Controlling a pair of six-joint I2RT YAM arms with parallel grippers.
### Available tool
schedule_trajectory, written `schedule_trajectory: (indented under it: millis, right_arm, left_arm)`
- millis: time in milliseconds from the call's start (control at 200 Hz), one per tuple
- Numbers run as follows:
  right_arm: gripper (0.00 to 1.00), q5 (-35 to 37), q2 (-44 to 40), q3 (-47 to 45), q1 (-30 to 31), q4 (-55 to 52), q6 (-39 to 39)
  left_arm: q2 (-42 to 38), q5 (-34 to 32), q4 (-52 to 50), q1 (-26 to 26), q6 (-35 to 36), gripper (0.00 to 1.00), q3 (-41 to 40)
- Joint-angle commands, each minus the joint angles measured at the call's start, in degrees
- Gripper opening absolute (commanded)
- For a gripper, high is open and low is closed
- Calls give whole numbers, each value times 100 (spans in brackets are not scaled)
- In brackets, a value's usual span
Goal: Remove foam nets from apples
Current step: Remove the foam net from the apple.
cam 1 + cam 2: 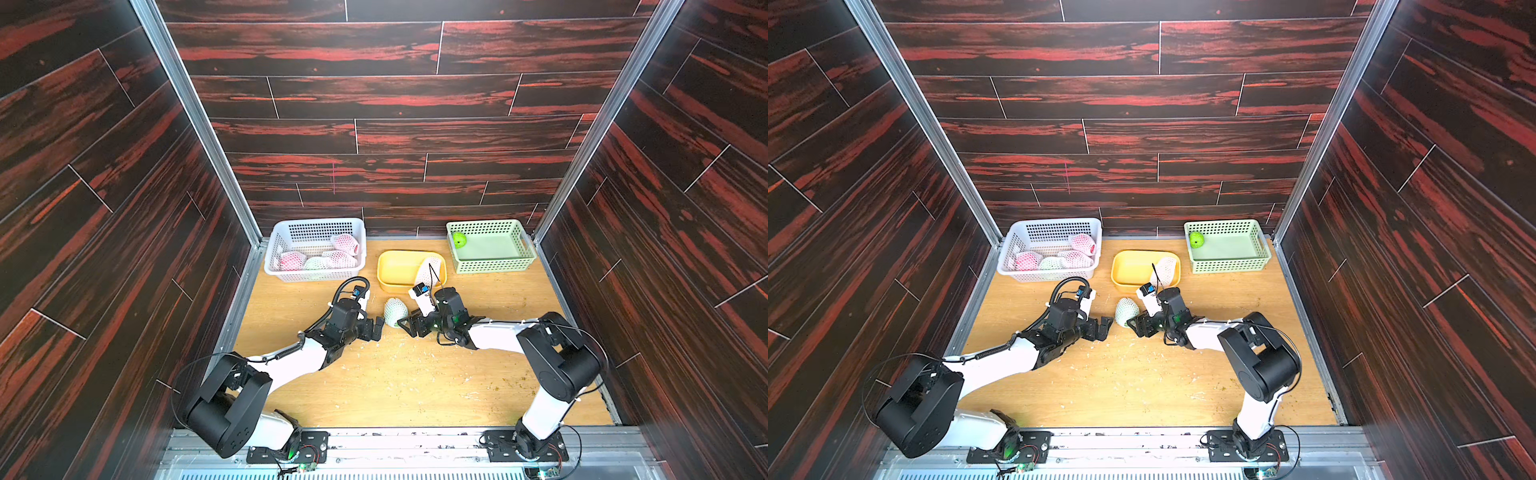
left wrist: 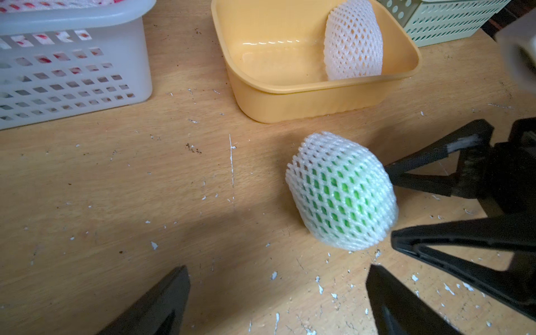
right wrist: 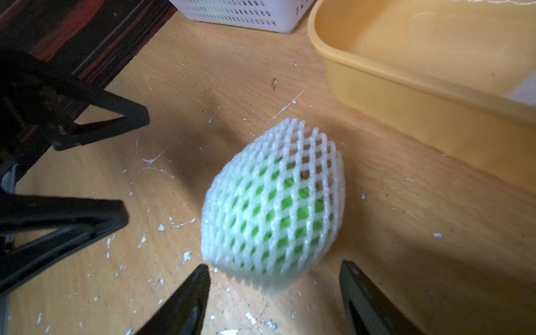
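Netted green apple [image 1: 395, 312] lies on its side mid-worktop [image 1: 415, 395], just short of the yellow tub [image 1: 386, 270] at 12 o'clock (one empty net [image 1: 430, 270] is in there).

Left tool [image 1: 377, 329] is at the apple's 8 o'clock, jaws spread wide, empty. Right tool [image 1: 406, 327] is at its 4 o'clock, jaws apart around the net's loose end, with no grip seen.

Judgement: pinch foam only at that end, not the fruit. Steady the apple with the other tool. Pull along the sleeve's axis, slowly, since white flecks [image 2: 154, 245] suggest the foam sheds.
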Motion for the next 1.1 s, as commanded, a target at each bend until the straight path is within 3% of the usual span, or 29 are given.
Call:
schedule_trajectory:
  millis: [0,145,266,646,892,1097]
  right_arm:
    - [71,131,276,254,32,103,-37]
    - [61,164,319,512,32,21,-75]
    - [44,117,466,776,29,-43,-68]
    - [37,170,969,1575,29,-401,-30]
    - [20,26,1408,2234,4,-616,-53]
    - [13,-85,1556,2401,-5,-683,-62]
  left_arm:
    - [-221,-72,90,-15,-11,100,-77]
    - [-344,-107,82,-11,-13,100,-147]
    - [-415,-186,68,-14,20,100,-193]
    - [-453,-230,74,-12,37,100,-222]
    - [-537,-272,48,-7,40,100,-207]
    - [-729,-417,42,-6,64,100,-320]
